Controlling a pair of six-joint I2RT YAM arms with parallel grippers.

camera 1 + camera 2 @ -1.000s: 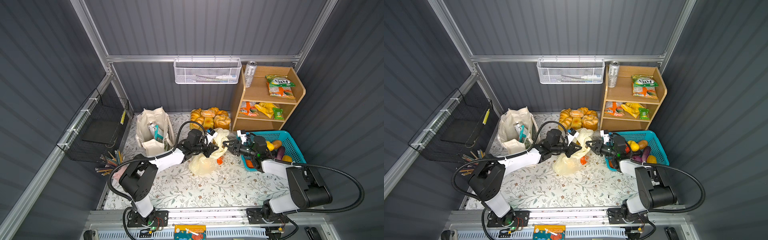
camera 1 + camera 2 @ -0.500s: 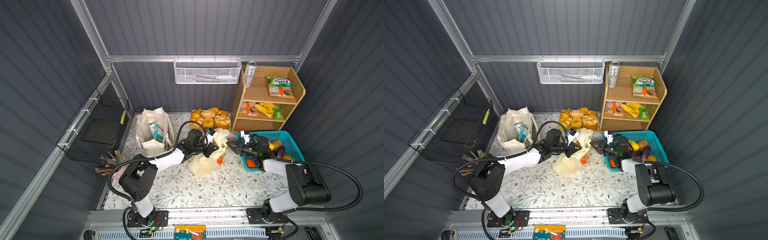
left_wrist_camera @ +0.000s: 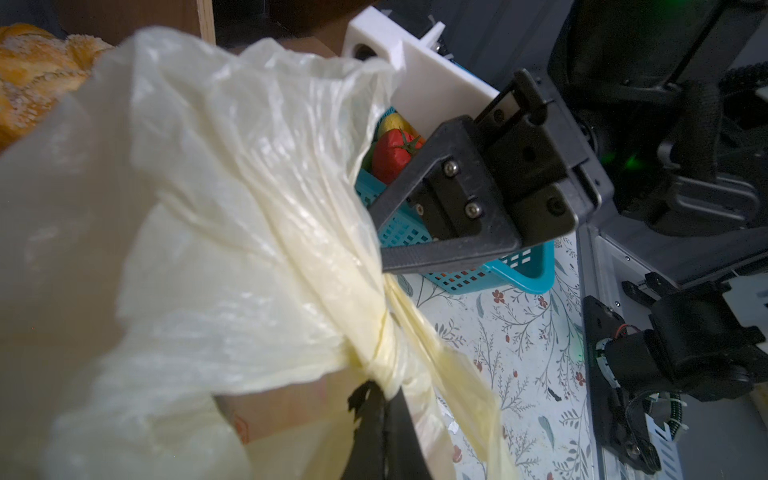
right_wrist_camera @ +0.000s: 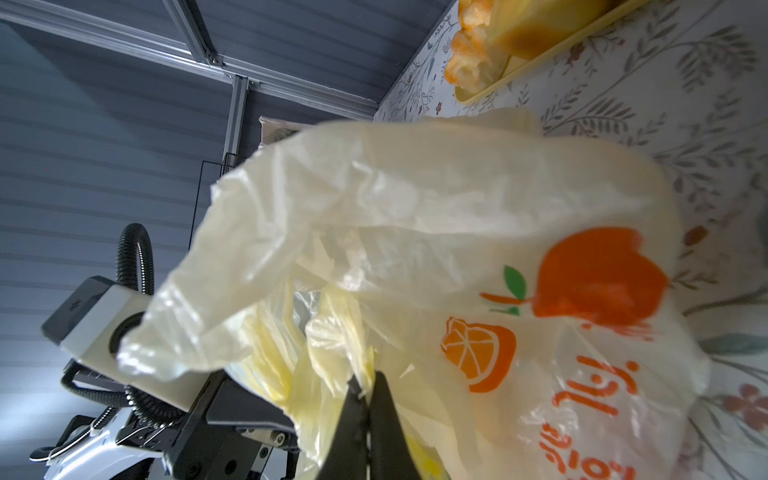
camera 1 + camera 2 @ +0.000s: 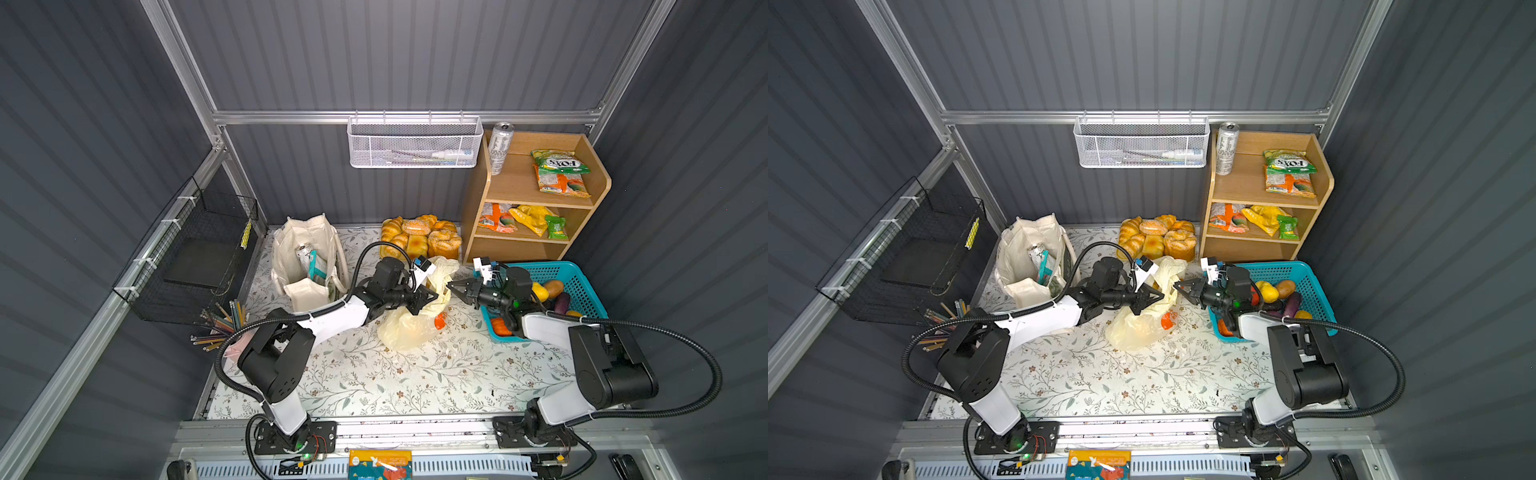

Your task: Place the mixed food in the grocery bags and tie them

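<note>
Top views: the pale-yellow plastic bag (image 5: 409, 328) slumps on the floral tablecloth (image 5: 395, 374), just below both sets of tips. The left gripper (image 5: 430, 300) is closed on its gathered top. The right gripper (image 5: 451, 286) faces it, tips at the film. The canvas tote (image 5: 307, 249) stands behind the left arm, well apart. The teal basket (image 5: 582, 282) sits behind the right wrist, with fruit inside.

Left wrist: the left gripper (image 3: 376, 399) is clamped on a twisted rope of handle film. A toy tomato (image 3: 395, 156) shows beyond the opposing gripper.

Right wrist: the right gripper (image 4: 365, 395) has its tips together, pinching a thin fold of film.

We judge the bag light, limp and slippery, apt to slide out or tear. Best held at the roped handles, not the body.

The cloth lies flat. Room is tight, with the wooden shelf (image 5: 473, 216) and bread rolls (image 5: 419, 237) near.
</note>
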